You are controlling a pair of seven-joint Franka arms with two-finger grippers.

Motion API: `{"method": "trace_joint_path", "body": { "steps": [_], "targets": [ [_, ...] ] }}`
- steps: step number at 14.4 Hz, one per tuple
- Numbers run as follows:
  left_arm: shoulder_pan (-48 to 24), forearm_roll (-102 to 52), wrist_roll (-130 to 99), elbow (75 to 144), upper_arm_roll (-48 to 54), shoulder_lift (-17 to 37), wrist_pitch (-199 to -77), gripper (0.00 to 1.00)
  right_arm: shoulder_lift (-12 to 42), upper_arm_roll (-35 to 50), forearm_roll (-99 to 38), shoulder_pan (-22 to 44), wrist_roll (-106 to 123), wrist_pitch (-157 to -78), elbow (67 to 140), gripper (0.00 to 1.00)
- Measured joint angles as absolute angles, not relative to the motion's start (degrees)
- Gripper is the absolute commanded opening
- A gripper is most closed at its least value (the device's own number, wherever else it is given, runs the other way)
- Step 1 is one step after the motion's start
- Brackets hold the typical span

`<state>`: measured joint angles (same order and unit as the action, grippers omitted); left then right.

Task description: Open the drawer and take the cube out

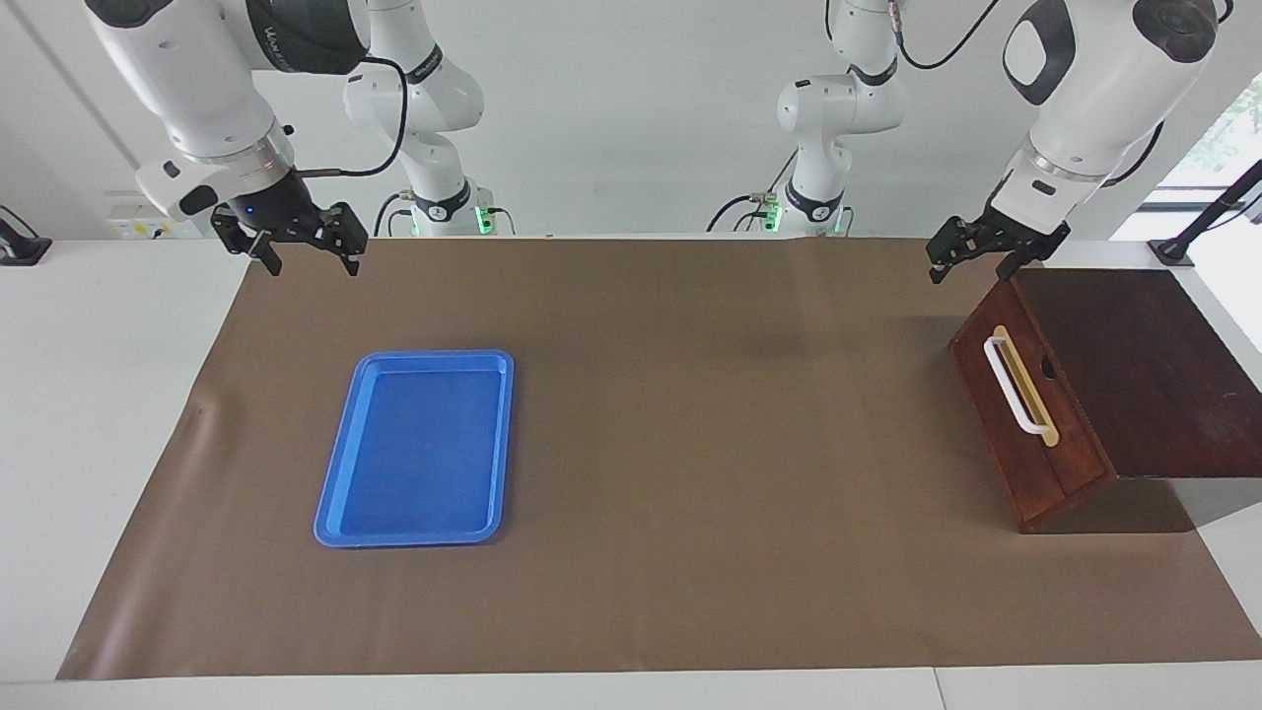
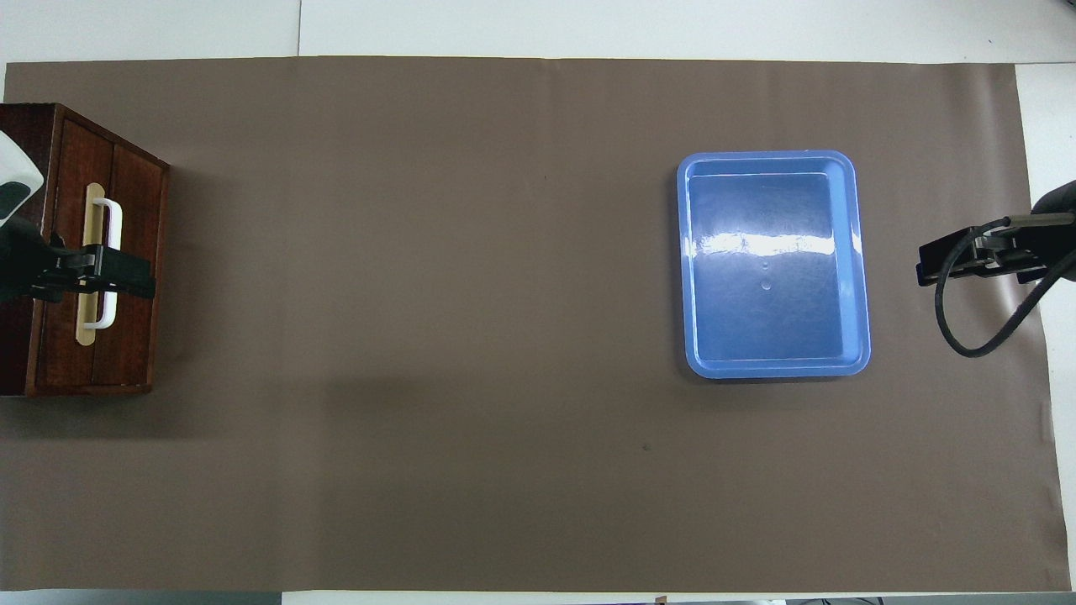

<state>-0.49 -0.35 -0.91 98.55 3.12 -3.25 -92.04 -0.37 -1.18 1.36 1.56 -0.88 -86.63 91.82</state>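
The dark reddish-brown drawer (image 1: pixel 1030 444) stands shut at the left arm's end of the table, its white bar handle (image 1: pixel 1016 387) on a pale strip facing the blue tray. It also shows in the overhead view (image 2: pixel 134 210). The yellow cube is hidden. My left gripper (image 1: pixel 971 272) hangs open and empty in the air over the drawer's front upper edge; in the overhead view it (image 2: pixel 105 276) covers the handle (image 2: pixel 113 220). My right gripper (image 1: pixel 314 264) waits open and empty in the air over the brown mat's edge at the right arm's end, and shows in the overhead view (image 2: pixel 958 260).
A blue plastic tray (image 1: pixel 340 528) lies empty on the brown mat (image 1: pixel 710 444) toward the right arm's end; it also shows in the overhead view (image 2: pixel 862 277). White table surface borders the mat on all sides.
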Motion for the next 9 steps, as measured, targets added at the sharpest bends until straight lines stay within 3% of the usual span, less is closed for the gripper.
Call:
{"method": "trace_joint_path", "body": {
  "steps": [9],
  "targets": [
    [-0.27,-0.24,-1.42,98.63,2.79,-3.26,-93.63,1.00,-0.37,-1.27,1.36,1.26,-0.88,-86.62,91.82,1.00]
  ]
}}
